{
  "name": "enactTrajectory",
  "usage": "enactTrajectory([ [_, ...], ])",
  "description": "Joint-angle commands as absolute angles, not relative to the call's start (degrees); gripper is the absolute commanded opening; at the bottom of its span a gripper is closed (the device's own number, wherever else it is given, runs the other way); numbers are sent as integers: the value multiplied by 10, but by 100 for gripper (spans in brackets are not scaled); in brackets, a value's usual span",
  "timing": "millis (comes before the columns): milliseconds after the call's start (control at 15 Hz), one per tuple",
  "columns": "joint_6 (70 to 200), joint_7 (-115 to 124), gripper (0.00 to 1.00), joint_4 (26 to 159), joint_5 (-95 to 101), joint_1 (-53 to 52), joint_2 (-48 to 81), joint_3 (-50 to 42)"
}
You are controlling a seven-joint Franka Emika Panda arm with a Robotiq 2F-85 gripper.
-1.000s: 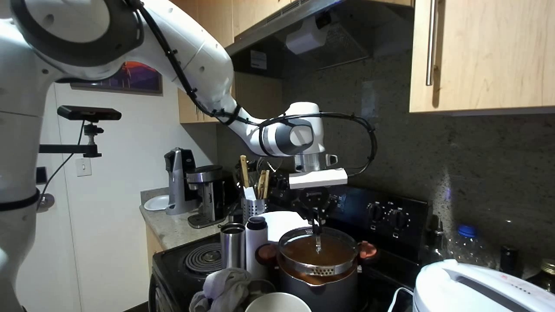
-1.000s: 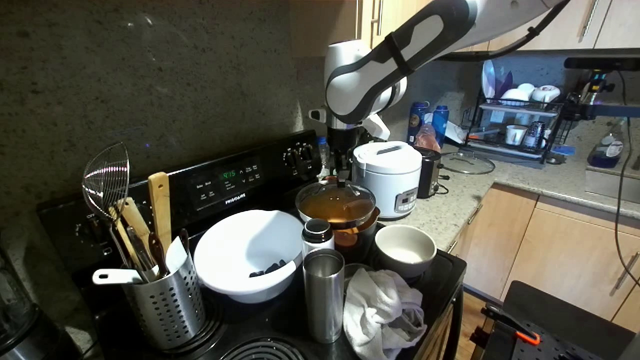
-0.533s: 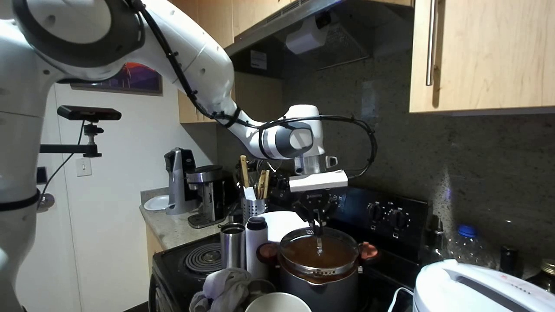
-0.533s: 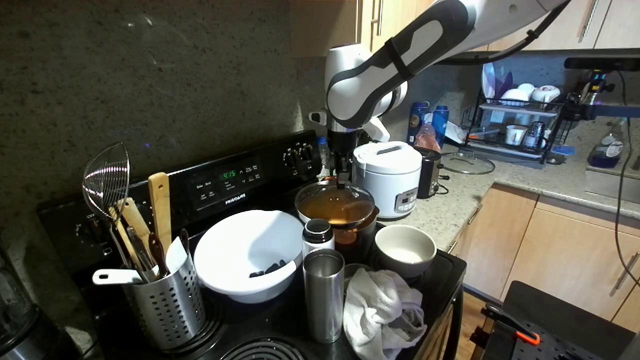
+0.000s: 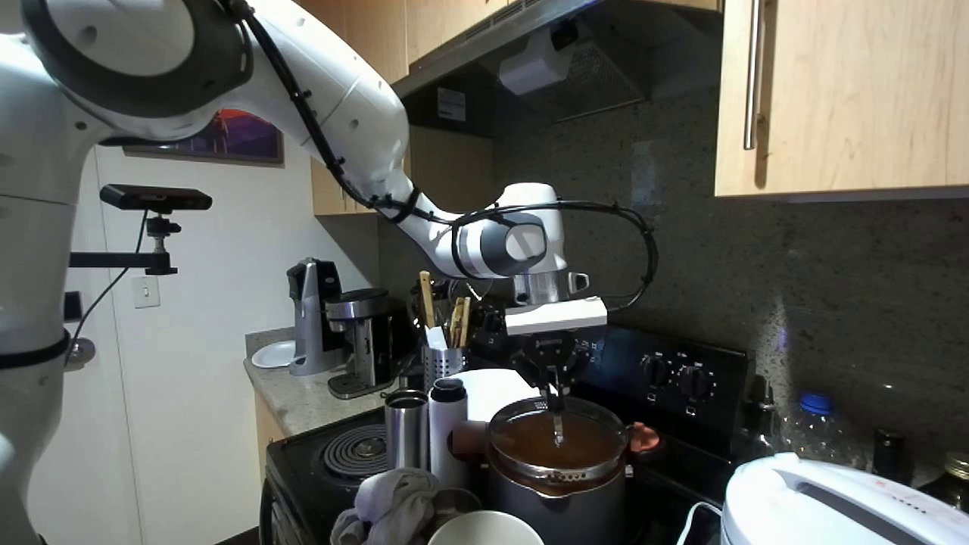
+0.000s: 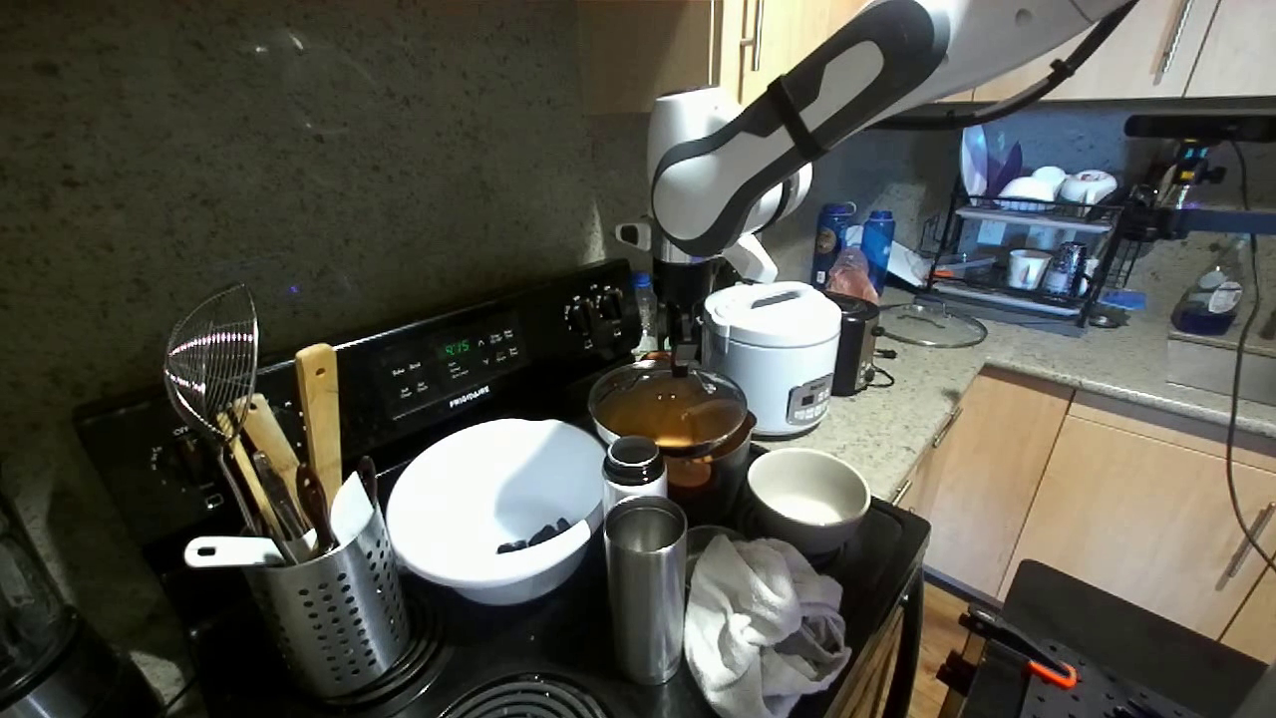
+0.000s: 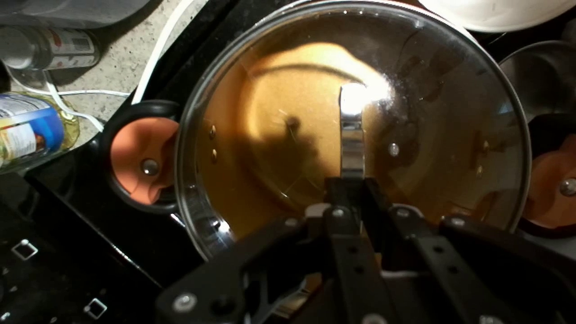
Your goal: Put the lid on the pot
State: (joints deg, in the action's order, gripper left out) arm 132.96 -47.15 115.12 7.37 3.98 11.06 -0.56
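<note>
In an exterior view we find the glass lid (image 5: 556,453) over the mouth of the pot (image 5: 560,518), held from overhead by the claw (image 5: 556,403). Some of the pot's coppery inside shows below the lid's band at the front, and we cannot tell whether lid and pot touch. Our worry is seating: if the lid sits too far back or leans, its band could catch on the pot's edge, and letting go then would leave it crooked or let it slide.

In an exterior view the white flask (image 6: 634,489) and the steel tumbler (image 6: 646,598) stand near the pot, and the rice cooker (image 6: 773,364) stands beyond it. Should we shift the lid widely to centre it, we might knock the flask, which is tall and narrow and likely to tip.

In the wrist view the claw is clamped on the lid's narrow metal handle (image 7: 352,135), roughly over the middle of the lid. Such a thin strap may let the lid pivot if one side lands first. The pot's orange side handles (image 7: 141,155) reach out beyond the lid; pressing down off-centre could push the pot round, since we see nothing bracing it.
</note>
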Motion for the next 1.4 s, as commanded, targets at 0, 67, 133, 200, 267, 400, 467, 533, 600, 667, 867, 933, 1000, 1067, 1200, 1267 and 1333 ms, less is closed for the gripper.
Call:
enactTrajectory([
  [0,1336,-459,8,1171,96,39,91,-8],
  [67,1336,-459,8,1173,98,40,90,-9],
  [133,1336,-460,8,1174,98,40,89,-8],
  [200,1337,-460,8,1176,98,41,88,-8],
  [267,1336,-460,8,1177,99,40,87,-8],
  [400,1337,-462,8,1180,97,41,85,-8],
  [467,1337,-462,8,1184,96,41,82,-8],
  [533,1339,-463,8,1187,95,41,79,-8],
  [600,1340,-464,8,1191,94,42,75,-8],
  [667,1340,-463,8,1197,95,41,71,-8],
  [867,1341,-461,8,1212,99,41,62,-10],
  [933,1343,-461,8,1218,99,41,60,-10],
  [1000,1346,-461,8,1221,99,41,59,-10],
  [1067,1349,-459,8,1223,101,40,58,-11],
  [1200,1356,-459,8,1228,101,40,56,-11],
  [1267,1359,-457,7,1230,103,39,55,-11],
  [1333,1362,-456,7,1231,104,39,54,-11],
])
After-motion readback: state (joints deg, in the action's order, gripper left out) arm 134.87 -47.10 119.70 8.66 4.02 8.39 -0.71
